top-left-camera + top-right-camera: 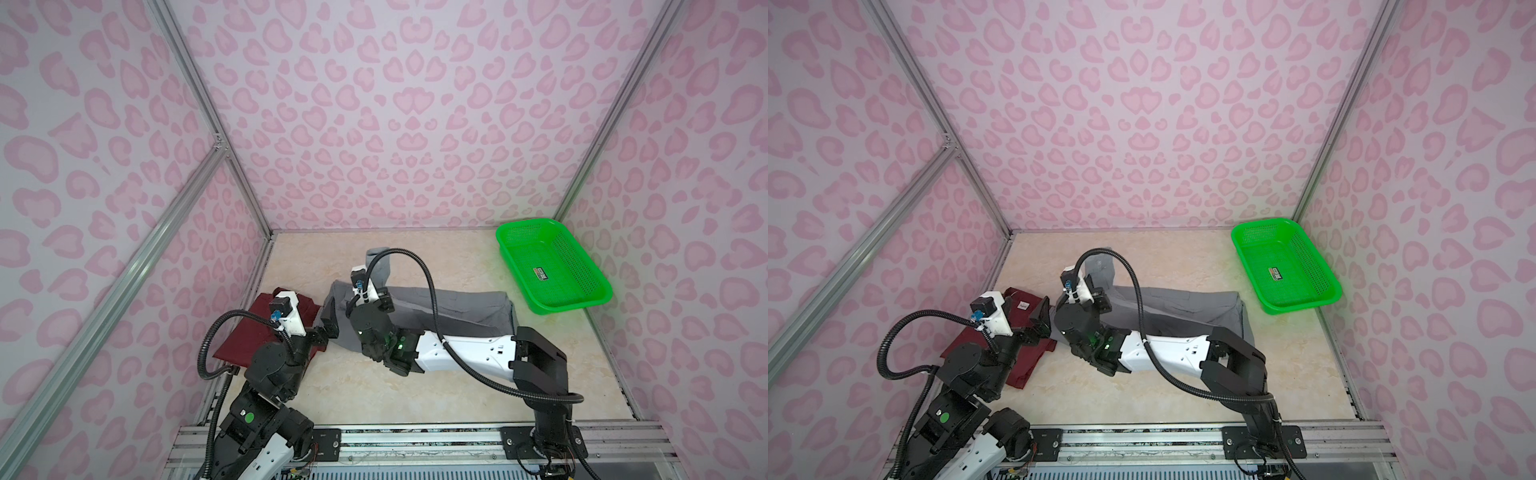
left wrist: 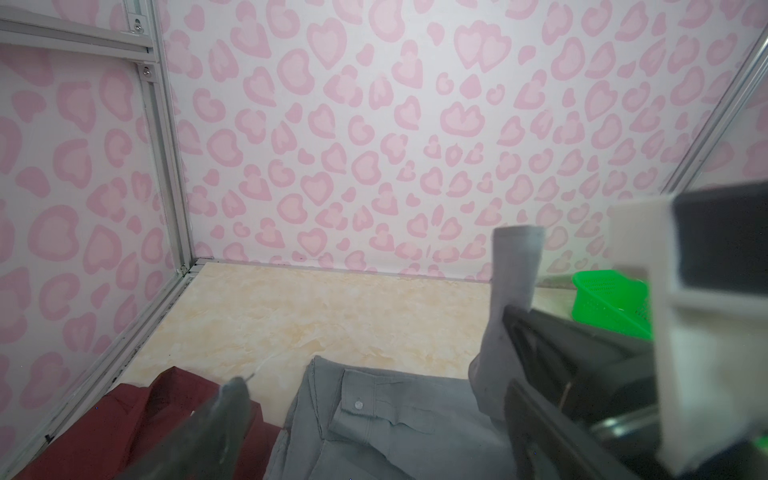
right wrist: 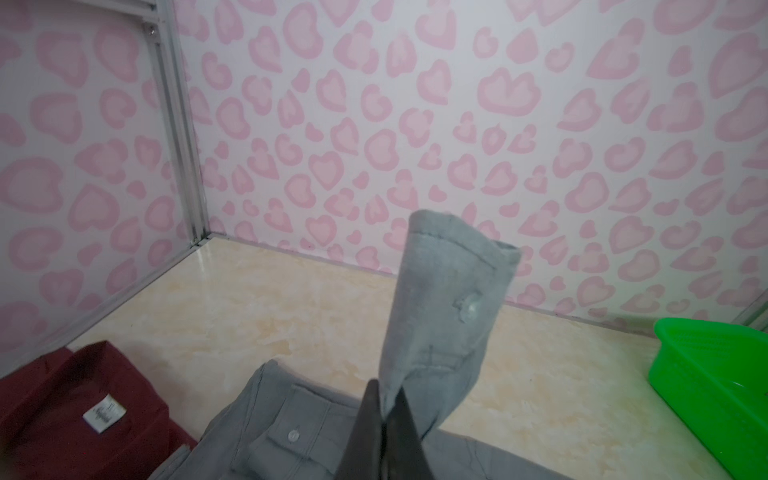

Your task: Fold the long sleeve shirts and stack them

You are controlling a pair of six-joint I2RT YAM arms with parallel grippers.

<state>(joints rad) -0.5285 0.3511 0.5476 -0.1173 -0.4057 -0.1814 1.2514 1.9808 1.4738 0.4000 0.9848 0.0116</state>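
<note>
My right gripper [image 3: 385, 411] is pinched tight on the cuff [image 3: 453, 299] of the grey shirt [image 1: 457, 309]. It holds that sleeve end upright, a soft stitched tube of woven cloth with a pale button [image 3: 471, 307] on it. The rest of the shirt lies rumpled and long across the middle of the table [image 1: 374, 395], collar end towards my left side.

My left gripper [image 1: 329, 320] is spread wide over the spot where the grey cloth meets the maroon shirt [image 1: 245, 332]. I cannot tell if it touches either. The maroon shirt lies folded flat and roughly square at the table's left edge, partly under my left arm.

The table is smooth, glossy cream with a marbled pattern. The walls [image 1: 395, 124] are white, printed with pink hearts and blotches, and held in a ribbed aluminium frame [image 1: 242, 183]. A bright green perforated plastic basket [image 1: 582, 266] sits in the far right corner, well apart from the shirts.

The maroon collar bears a small white label [image 3: 104, 413], and the basket floor a dark sticker [image 1: 540, 273]. Neither is readable.
</note>
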